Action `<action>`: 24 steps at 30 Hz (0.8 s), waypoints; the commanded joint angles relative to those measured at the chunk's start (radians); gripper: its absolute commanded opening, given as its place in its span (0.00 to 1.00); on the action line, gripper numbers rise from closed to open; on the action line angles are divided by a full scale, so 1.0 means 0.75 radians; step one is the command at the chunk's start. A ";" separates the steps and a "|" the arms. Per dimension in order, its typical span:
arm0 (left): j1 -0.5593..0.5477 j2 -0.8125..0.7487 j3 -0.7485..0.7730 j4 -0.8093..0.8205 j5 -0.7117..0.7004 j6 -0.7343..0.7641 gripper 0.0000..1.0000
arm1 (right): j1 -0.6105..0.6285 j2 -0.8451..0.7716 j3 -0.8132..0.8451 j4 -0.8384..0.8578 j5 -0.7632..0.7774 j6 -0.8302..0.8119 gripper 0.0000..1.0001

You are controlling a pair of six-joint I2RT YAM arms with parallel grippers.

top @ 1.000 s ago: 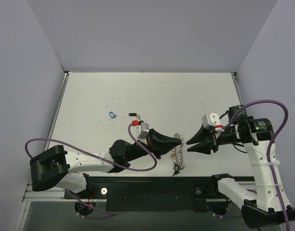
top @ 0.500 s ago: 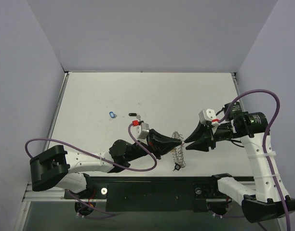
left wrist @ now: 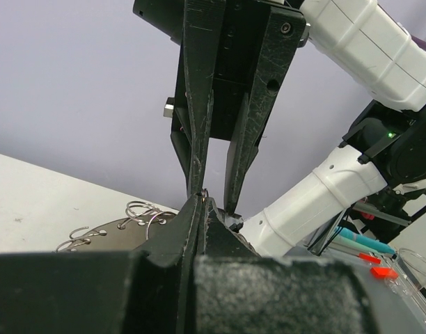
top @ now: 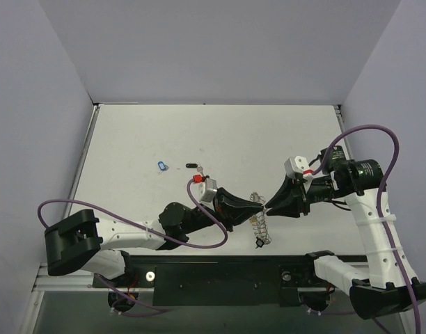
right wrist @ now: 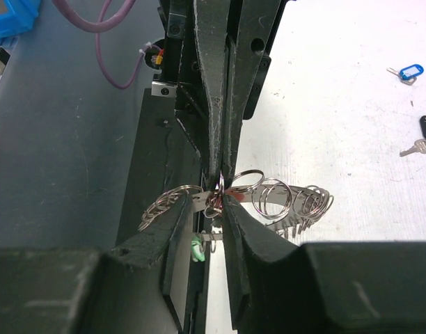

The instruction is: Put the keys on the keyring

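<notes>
Metal keyring [right wrist: 244, 197] in left gripper [right wrist: 218, 182]

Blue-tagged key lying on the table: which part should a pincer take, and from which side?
Probably its blue head, from straight above, closing across the narrow width: the key lies flat on the table, apart from the black key, and its metal blade looks too thin to pinch.
</notes>
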 commanded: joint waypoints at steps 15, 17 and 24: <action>-0.007 -0.018 0.056 0.296 0.010 -0.020 0.00 | 0.012 -0.002 -0.057 0.060 -0.068 0.085 0.05; -0.007 -0.022 0.056 0.284 0.012 -0.016 0.00 | 0.014 -0.003 -0.059 0.071 -0.068 0.097 0.04; -0.007 -0.016 0.064 0.278 0.014 -0.020 0.00 | 0.016 -0.003 -0.057 0.093 -0.068 0.155 0.00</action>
